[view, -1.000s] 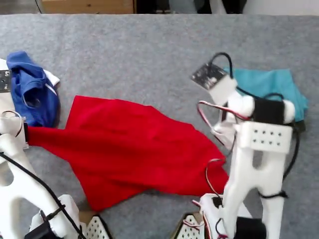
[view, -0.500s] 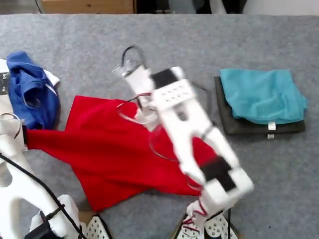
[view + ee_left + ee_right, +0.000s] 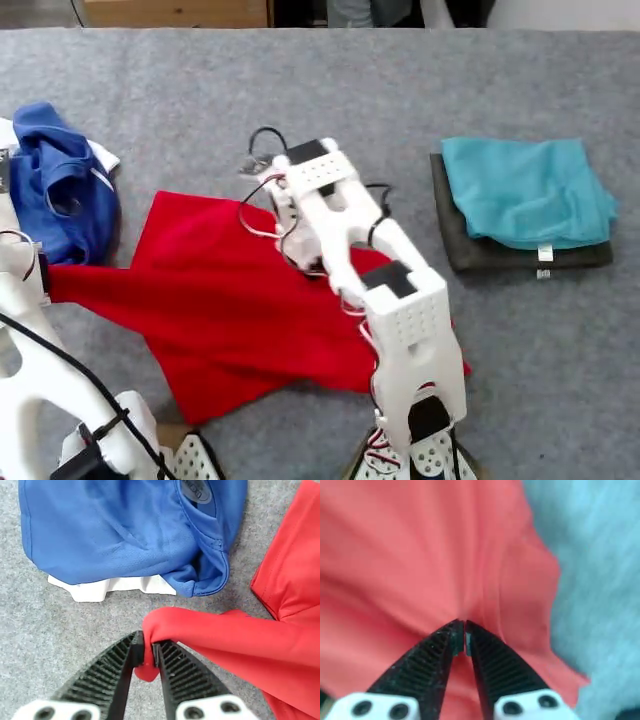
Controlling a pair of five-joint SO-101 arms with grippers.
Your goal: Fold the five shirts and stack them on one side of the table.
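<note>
Left gripper (image 3: 144, 652) and right gripper (image 3: 460, 639) both clamp the rumpled red cloth shirt (image 3: 230, 300), seemingly to pull it flat before folding.

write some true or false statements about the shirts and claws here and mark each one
1. The left claw is shut on a corner of the red shirt. True.
2. The teal shirt lies crumpled on the blue shirt. False: it lies folded on a dark shirt, far from the blue shirt.
3. The right claw pinches the red shirt. True.
4. The red shirt is folded. False: it lies spread open.
5. A white garment peeks from under the blue shirt. True.
</note>
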